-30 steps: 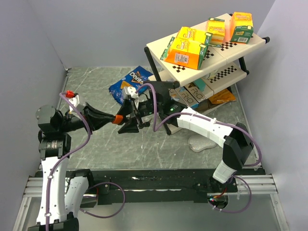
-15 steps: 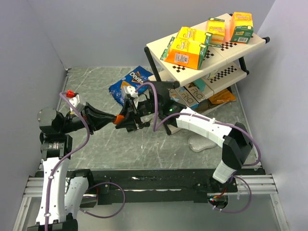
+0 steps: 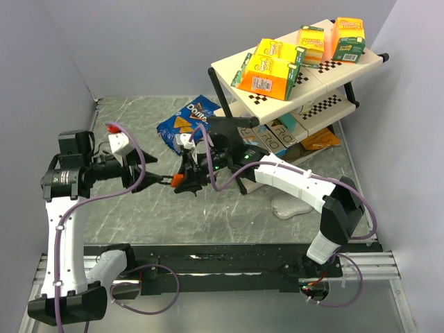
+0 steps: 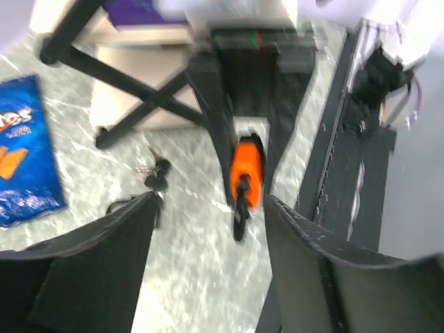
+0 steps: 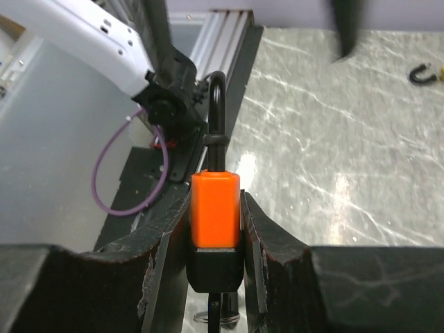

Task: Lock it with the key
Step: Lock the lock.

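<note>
An orange padlock (image 5: 215, 208) with a black base and a black shackle (image 5: 216, 104) sits clamped between the pads of my right gripper (image 5: 215, 201), held above the table. Its shackle points toward the left arm. A thin stem and a metal ring (image 5: 218, 318) show under the padlock's base. In the top view the padlock (image 3: 179, 182) hangs mid-table at the tip of my right gripper (image 3: 189, 175). My left gripper (image 4: 211, 205) stands open just short of the padlock (image 4: 248, 170), touching nothing. A bunch of keys (image 4: 154, 177) lies on the table beside it.
A three-tier shelf rack (image 3: 305, 69) with orange and yellow boxes stands at the back right, its black legs close behind the right arm. A blue Doritos bag (image 3: 184, 121) lies at the back. A white object (image 3: 291, 206) lies near the right arm. Grey walls close both sides.
My left gripper has opened and come off the padlock. My right gripper has closed on the padlock and holds it alone.
</note>
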`<state>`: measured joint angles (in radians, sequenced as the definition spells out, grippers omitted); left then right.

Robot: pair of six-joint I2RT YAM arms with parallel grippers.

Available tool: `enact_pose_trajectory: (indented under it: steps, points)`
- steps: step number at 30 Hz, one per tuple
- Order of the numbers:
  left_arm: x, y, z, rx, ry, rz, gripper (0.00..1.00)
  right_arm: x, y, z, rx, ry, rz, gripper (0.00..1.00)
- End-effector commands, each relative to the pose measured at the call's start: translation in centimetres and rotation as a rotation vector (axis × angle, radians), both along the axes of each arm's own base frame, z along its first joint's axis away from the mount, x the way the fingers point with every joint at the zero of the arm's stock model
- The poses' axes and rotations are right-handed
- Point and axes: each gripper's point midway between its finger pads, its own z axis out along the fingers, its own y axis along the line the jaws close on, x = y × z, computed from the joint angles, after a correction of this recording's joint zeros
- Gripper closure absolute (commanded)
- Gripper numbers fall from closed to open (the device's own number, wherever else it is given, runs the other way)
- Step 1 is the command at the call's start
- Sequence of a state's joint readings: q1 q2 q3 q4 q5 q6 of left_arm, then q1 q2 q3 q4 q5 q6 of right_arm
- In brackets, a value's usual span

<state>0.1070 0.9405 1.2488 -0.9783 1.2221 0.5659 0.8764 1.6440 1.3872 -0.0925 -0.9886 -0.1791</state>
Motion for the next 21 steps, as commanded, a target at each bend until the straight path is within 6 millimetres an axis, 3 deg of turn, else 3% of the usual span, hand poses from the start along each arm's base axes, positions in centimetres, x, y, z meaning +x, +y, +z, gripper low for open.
enact_pose_trajectory:
  steps: [1,10,21]
  points:
    - [-3.2,-0.3,-1.7,0.063,-0.056,-0.121,0.36,0.1,-1.0,4.2,0.051,-0.126,-0.003,1.00]
    - [-2.8,-1.0,-2.6,0.025,-0.042,-0.116,0.64,0.4,-0.8,4.5,0.040,-0.128,-0.012,1.00]
    - [-3.1,-1.8,-3.1,0.014,-0.007,-0.150,0.82,1.0,-0.2,5.2,0.051,-0.160,-0.032,1.00]
